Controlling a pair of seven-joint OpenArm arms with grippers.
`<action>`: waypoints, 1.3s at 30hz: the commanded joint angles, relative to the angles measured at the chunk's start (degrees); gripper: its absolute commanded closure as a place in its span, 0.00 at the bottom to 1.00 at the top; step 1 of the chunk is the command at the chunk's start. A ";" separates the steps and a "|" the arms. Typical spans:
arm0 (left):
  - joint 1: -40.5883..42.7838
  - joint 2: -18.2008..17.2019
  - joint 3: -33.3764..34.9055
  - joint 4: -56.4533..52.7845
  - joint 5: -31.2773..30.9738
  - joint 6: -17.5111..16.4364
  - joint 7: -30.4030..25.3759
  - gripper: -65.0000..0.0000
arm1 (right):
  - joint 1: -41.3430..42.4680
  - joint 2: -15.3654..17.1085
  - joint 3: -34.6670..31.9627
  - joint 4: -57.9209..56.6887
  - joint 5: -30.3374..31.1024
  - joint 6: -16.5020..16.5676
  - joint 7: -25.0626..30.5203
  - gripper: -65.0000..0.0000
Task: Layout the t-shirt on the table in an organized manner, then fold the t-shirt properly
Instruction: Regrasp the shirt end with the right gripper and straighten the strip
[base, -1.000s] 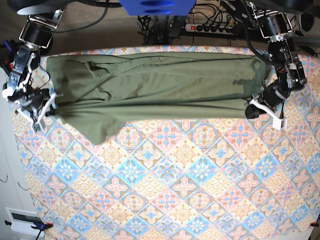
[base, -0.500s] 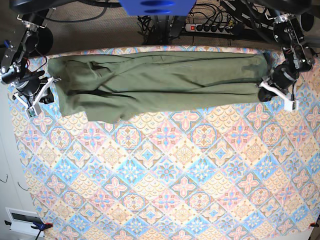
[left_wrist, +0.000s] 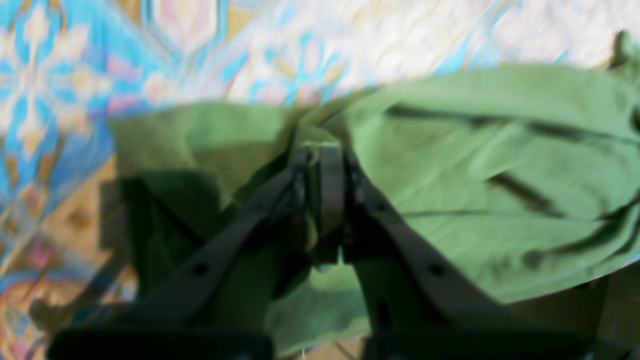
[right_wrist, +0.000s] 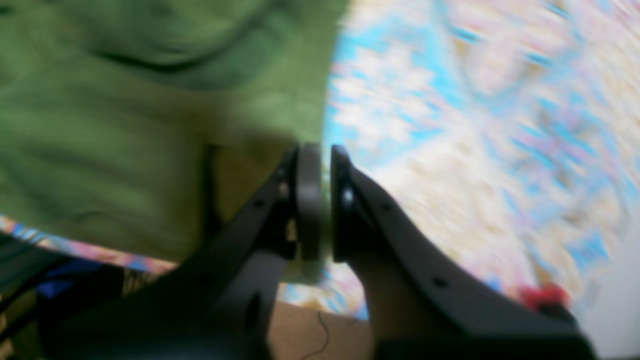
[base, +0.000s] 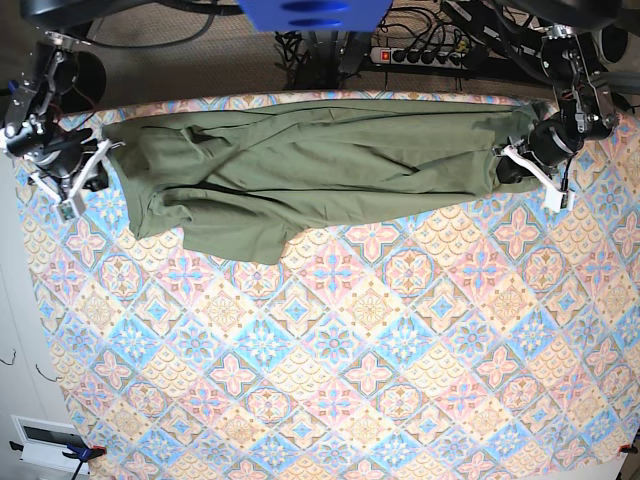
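table | t-shirt stretched | left gripper clamps one end, right gripper empty

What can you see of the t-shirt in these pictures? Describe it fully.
The t-shirt is plain olive green, of soft matte cloth. It is stretched into a long, creased band along the far edge of the table, with one flap sagging toward the near side at the base view's left. The left end effector pinches one end and the right end effector is empty. The wrist views are blurred, but the left one shows cloth between shut fingers.
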 joint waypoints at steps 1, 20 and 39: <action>-0.72 -2.22 -0.20 0.84 -0.92 -0.25 -0.50 1.00 | 0.49 1.11 1.07 2.35 0.76 0.12 0.96 0.90; -2.03 -4.51 -0.28 0.84 -0.92 -0.25 -0.41 0.64 | 8.23 1.20 -15.28 11.32 2.34 0.12 0.96 0.57; -3.62 -4.51 -0.20 0.75 -0.83 -0.25 -0.41 0.64 | 7.26 4.63 -27.24 12.28 -5.13 0.12 0.87 0.57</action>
